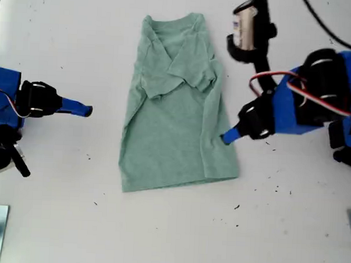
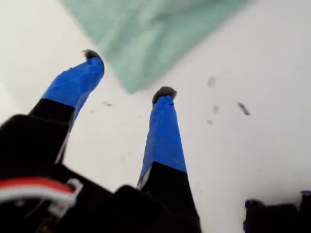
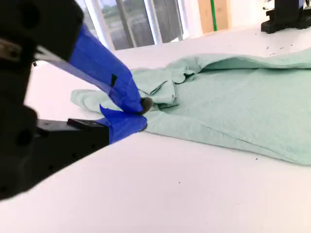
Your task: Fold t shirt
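The small pale sage-green cotton t shirt (image 1: 175, 137) (image 2: 155, 29) (image 3: 233, 102) lies flat mid-way across the white tabletop (image 1: 159, 235). Its neckline points to the exterior view's top and its sleeves are folded in over the chest. My first gripper (image 1: 227, 136) (image 2: 129, 73) is about half open, right at the shirt's edge on the exterior view's right. My second gripper (image 1: 83, 110) (image 3: 141, 109) is pinched closed on nothing, sitting clear of the shirt on the exterior view's left.
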### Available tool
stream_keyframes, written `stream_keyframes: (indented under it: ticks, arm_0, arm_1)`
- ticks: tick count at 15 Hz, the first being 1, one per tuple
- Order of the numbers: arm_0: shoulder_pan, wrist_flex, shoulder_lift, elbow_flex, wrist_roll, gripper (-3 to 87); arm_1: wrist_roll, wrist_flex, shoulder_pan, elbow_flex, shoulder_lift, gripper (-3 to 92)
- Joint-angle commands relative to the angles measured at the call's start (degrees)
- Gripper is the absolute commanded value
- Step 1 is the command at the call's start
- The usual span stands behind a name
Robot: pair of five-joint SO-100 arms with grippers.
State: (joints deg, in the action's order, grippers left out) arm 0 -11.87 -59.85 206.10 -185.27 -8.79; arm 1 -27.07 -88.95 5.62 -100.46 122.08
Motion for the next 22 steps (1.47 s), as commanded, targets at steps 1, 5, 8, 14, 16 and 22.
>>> stream_keyframes:
  ticks: [1,5,8,14,16,22]
  arm_0:
    - [1.1,0.9,0.4,-0.6,0.2,3.0]
    - [-0.4,1.1,0.2,-0.8,2.6,-0.1]
    - [2.7,1.7,-2.1,4.9,7.7,-0.2]
    - [18.8,-21.5,-76.1,71.1,26.7,-0.3]
    - [20.0,-24.4,-86.0,84.1,25.3,6.8]
    - [17.3,-13.1,-103.9,82.8,17.1,27.5]
  arm_1:
    - [-4.7,16.3,7.4,-39.1,28.6,15.3]
    - [-4.9,20.5,13.8,-68.3,58.7,2.4]
    - [-3.0,24.8,16.3,-72.0,52.5,2.4]
    - [-3.3,25.8,16.7,-72.7,52.6,2.5]
    - [-3.1,25.7,16.7,-72.9,53.4,2.5]
    - [-2.7,20.0,16.3,-75.5,64.3,2.5]
